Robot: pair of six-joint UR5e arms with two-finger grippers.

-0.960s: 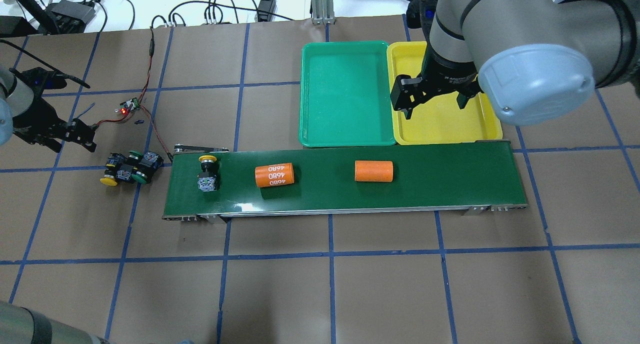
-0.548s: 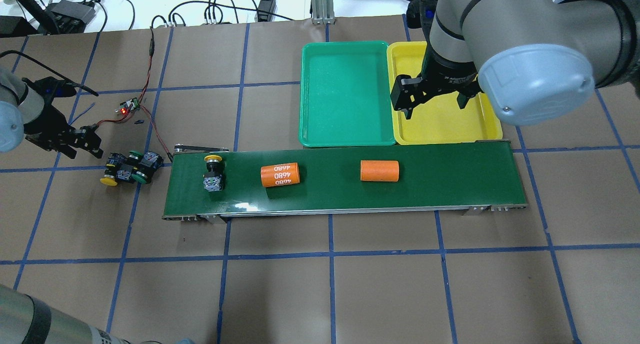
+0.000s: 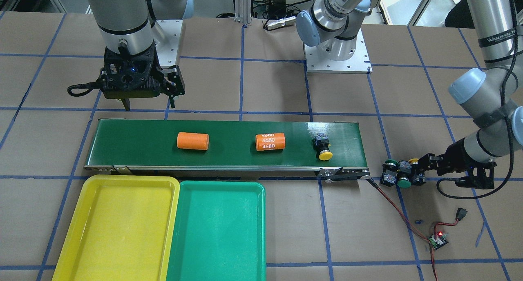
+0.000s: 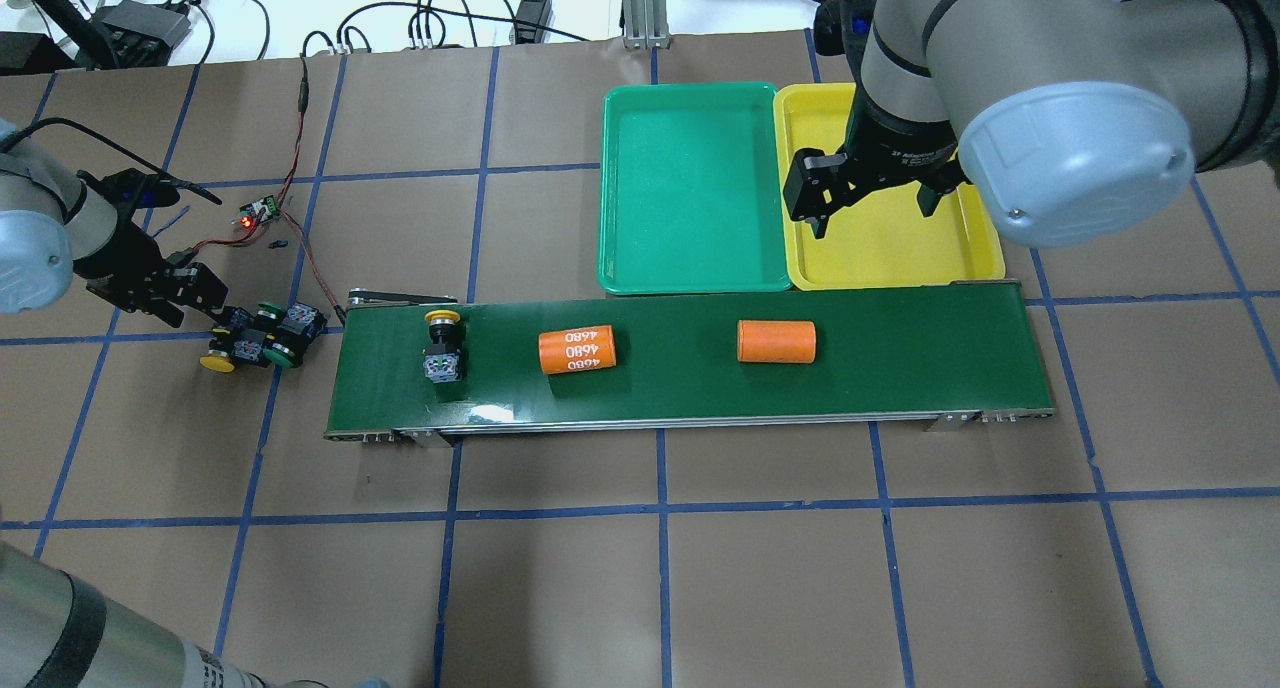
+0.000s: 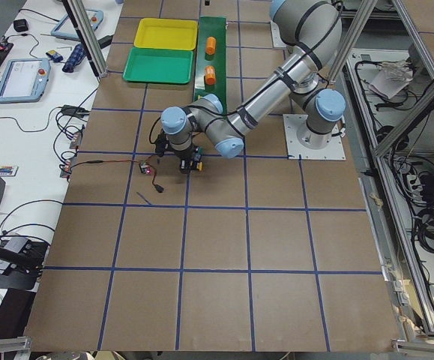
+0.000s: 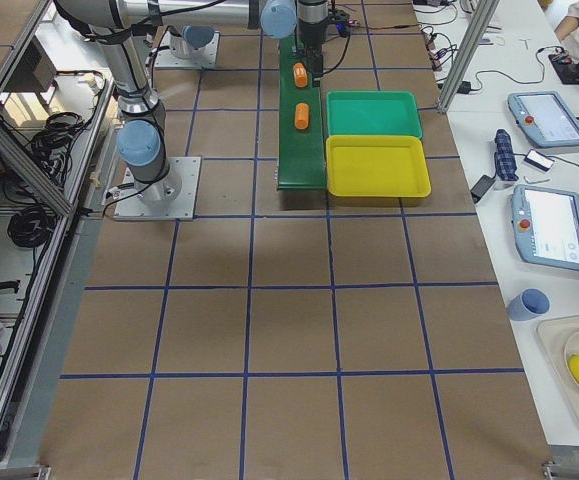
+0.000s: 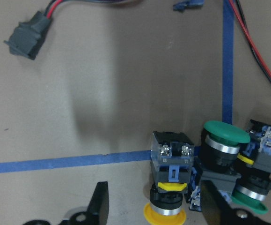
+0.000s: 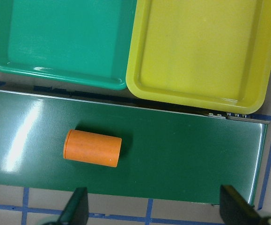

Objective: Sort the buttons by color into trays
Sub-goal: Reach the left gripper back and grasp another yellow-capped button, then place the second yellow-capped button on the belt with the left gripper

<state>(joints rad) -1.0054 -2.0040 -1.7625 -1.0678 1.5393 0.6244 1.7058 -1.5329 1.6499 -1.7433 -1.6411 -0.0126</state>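
One yellow button [image 4: 443, 343] lies on the conveyor belt [image 4: 900, 368] near its left end, cap pointing away from me. Three more buttons [image 4: 255, 338] are clustered on the table left of the belt: a yellow one [image 7: 170, 187] and two green ones [image 7: 224, 150]. My left gripper [image 4: 188, 293] is open just left of the cluster, and in the left wrist view its fingers [image 7: 100, 208] straddle the yellow-capped button. My right gripper [image 4: 868, 203] hangs open and empty over the right part of the belt. The green tray [image 4: 690, 188] beside it is empty.
Two orange cylinders ride the belt, one marked 4680 [image 4: 577, 350] and one plain [image 4: 776, 341]. A small circuit board [image 4: 258, 211] with a red light and red-black wires lies behind the cluster. A black switch [image 7: 30, 35] lies on the table nearby.
My left gripper has moved right and toward the button cluster. The belt has carried the yellow button and both orange cylinders to the right. The right arm has not moved.
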